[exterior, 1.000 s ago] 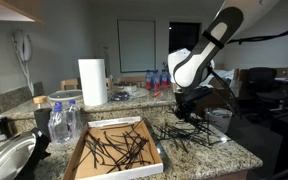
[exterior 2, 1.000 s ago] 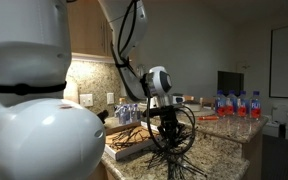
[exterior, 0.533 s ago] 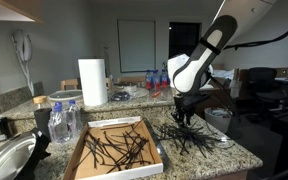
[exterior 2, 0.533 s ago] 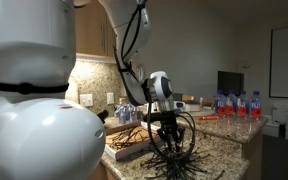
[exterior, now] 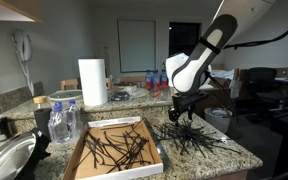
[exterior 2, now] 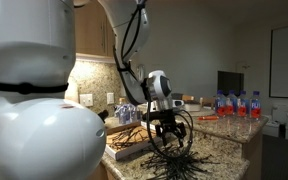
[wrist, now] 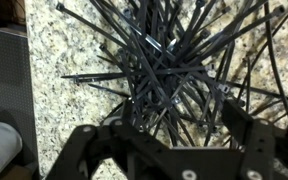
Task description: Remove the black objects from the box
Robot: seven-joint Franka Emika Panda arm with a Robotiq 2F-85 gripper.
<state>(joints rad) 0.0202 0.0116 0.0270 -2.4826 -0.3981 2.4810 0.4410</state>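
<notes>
Fingers (wrist: 89, 150) spread wide, gripping nothing, hovering just above a spiky pile of black objects (exterior: 189, 138) on the granite table (exterior: 239, 152), right of the box (exterior: 80, 150). More of them lie loose inside the box. Paper towel roll (exterior: 92, 82) stands far behind the box.

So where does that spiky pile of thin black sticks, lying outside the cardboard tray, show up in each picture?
In an exterior view: the pile of thin black sticks lies right of centre, low.
In an exterior view: bottom centre.
Wrist view: fills the middle and upper right.
Shared landmark: the speckled granite counter beneath it.
</notes>
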